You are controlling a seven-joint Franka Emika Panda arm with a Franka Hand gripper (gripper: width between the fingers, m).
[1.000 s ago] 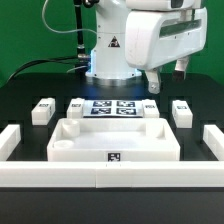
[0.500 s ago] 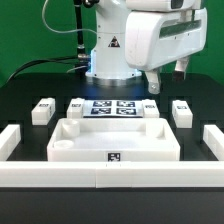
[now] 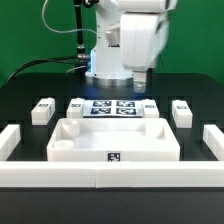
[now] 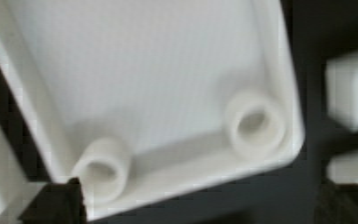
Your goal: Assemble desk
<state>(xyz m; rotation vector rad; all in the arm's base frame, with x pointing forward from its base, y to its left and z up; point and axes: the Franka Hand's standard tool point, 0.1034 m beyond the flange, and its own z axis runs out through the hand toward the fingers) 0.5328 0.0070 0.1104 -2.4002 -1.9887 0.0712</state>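
Observation:
The desk panel (image 3: 115,140), a large white rectangle with a raised rim and a small tag on its front edge, lies in the middle of the black table. Several white tagged leg posts lie behind it: two at the exterior view's left (image 3: 42,110) (image 3: 76,106) and two at its right (image 3: 150,108) (image 3: 182,112). My gripper (image 3: 141,78) hangs in the air above the back right part of the panel, touching nothing. The blurred wrist view shows the panel's corner (image 4: 158,90) with two round sockets (image 4: 252,122) (image 4: 101,170). The gripper (image 4: 208,206) is open and empty, its dark fingertips (image 4: 51,200) at the picture's edges.
The marker board (image 3: 112,108) lies flat behind the panel, between the inner posts. A long low white rail (image 3: 110,178) with L-shaped ends (image 3: 8,140) (image 3: 214,140) runs along the front. The robot base (image 3: 105,62) stands at the back.
The arm's wrist and gripper have swung toward the exterior view's left, from over the right posts to nearer the panel's back middle. The parts on the table have not moved.

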